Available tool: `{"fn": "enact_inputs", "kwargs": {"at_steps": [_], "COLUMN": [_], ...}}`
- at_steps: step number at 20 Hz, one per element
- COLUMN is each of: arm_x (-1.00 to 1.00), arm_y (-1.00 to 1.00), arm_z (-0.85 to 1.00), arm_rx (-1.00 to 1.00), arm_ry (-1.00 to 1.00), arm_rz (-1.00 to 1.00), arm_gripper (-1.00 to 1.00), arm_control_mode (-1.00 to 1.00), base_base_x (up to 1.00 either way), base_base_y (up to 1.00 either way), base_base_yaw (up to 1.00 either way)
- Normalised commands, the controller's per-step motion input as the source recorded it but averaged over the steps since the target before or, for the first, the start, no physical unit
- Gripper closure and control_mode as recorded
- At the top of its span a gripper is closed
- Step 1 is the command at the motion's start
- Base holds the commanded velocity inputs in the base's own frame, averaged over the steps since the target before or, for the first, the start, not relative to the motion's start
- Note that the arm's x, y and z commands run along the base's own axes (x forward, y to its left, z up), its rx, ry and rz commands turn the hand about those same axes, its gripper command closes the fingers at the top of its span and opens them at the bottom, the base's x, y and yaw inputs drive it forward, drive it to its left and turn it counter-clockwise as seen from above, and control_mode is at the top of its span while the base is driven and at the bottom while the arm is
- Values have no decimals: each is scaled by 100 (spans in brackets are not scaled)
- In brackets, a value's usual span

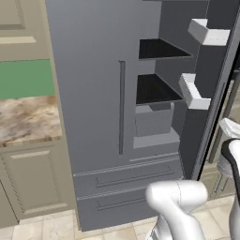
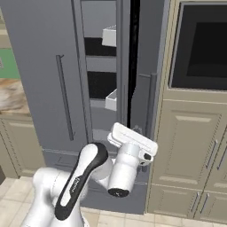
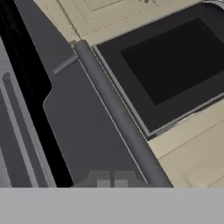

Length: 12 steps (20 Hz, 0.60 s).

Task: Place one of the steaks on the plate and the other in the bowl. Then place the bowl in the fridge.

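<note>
The fridge (image 1: pixel 98 93) is seen as a tall grey unit with its right door (image 2: pixel 148 66) swung open; dark shelves (image 1: pixel 159 49) and white door bins (image 1: pixel 208 32) are exposed, two drawers (image 1: pixel 129 176) below. It is flanked by beige cabinets (image 2: pixel 195 146). The fingers (image 3: pixel 109 183) are clenched together, empty, beside the door's bar handle (image 3: pixel 118 113).

fridge (image 1: pixel 93 93): matt grey metal | counter (image 1: pixel 28 119): glossy marbled stone | cabinets (image 2: pixel 195 146): matt beige
</note>
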Motion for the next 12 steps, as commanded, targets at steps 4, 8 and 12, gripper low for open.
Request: {"fn": "enact_inputs", "kwargs": {"at_steps": [4,8,12], "arm_x": [-100,-80,-15], "arm_y": [92,100,100], "arm_z": [67,53,37], "arm_rx": [0,-15,-23], "arm_ry": [-35,-34,-19], "arm_rz": [-1,-7,-1], "arm_gripper": [100,100,100], "arm_control_mode": [-100,-100,-100], "base_base_x": [0,0,0], "base_base_y": [0,0,0], "base_base_yaw": [0,0,0]}}
